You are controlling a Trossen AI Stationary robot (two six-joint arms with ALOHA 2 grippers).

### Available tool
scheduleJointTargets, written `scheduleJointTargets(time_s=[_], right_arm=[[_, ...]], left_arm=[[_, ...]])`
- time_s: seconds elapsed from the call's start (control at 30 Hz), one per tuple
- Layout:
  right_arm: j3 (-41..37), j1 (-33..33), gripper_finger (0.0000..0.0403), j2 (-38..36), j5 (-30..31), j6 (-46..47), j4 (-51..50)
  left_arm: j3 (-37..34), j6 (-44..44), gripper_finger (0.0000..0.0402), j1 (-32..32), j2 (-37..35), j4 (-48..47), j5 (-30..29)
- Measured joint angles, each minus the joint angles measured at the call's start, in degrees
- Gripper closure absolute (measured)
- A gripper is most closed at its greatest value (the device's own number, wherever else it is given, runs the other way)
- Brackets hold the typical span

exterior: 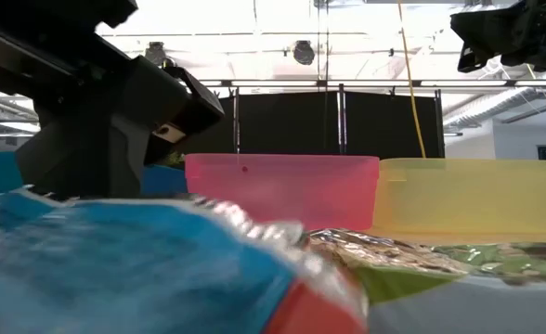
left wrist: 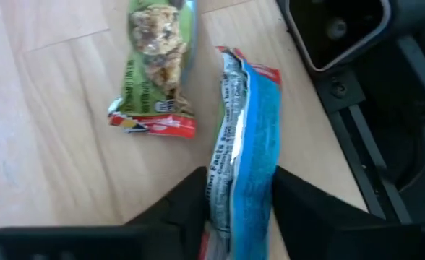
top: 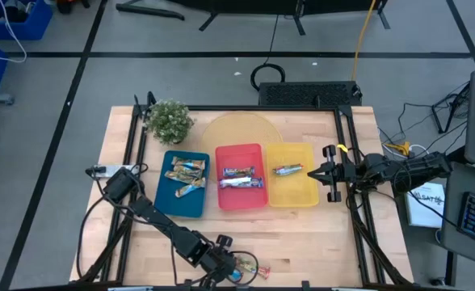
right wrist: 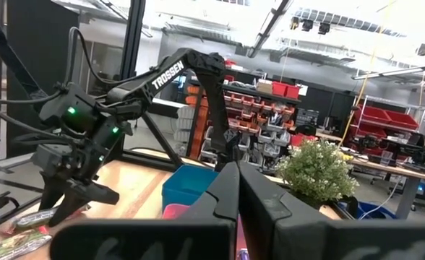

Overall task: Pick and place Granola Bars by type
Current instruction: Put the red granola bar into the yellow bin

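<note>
My left gripper (left wrist: 238, 189) hangs low at the table's near edge (top: 225, 260), closing on a blue foil granola bar (left wrist: 247, 137) that points away from it. A green-wrapped bar with a red end (left wrist: 155, 68) lies flat on the wood just beside the blue one. The blue tray (top: 163, 194) holds several bars, the red tray (top: 241, 153) two, and the yellow tray (top: 298, 194) one silver bar (top: 287, 170). My right gripper (top: 321, 173), fingers shut (right wrist: 238, 191), hovers at the yellow tray's right side and holds nothing. My left gripper has the blue bar between its two fingers, one finger (left wrist: 191, 206) beside each long edge, at the bar's near end (left wrist: 241, 206). The fingers lie along the bar, slanting down from above. Whether the bar is off the wood I cannot tell.
The three trays stand side by side mid-table. A small potted plant (top: 170, 120) and a round pale board (top: 241, 128) sit toward the far edge. Bare wood lies between the trays and the near edge. A dark metal frame rail (left wrist: 371, 166) runs close to the blue bar.
</note>
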Motion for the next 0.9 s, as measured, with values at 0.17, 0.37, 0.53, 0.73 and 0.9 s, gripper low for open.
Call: scheduleJointTargets(time_s=[0.17,0.37,0.53,0.73,0.9], right_arm=[[0.00,0.00,0.0403,-0.02,0.00,0.02,0.00],[0.00,0.01,0.0403,-0.02,-0.01,0.02,0.00],[0.00,0.01,0.0403,0.00,-0.02,0.02,0.04],[0.00,0.02,0.0403,0.00,0.00,-0.07,0.29],[0.00,0.00,0.0403,0.02,0.00,-0.04,0.40]], left_arm=[[0.00,-1.50,0.0337,0.76,0.01,-0.18,2.06],[-0.21,-0.20,0.0348,1.85,-2.03,-1.56,3.25],[2.58,3.24,0.0318,4.08,-7.12,-6.87,2.64],[7.93,8.09,0.0335,9.59,-11.07,-15.57,-2.64],[12.23,13.44,0.0391,16.44,-11.26,-18.44,-3.80]])
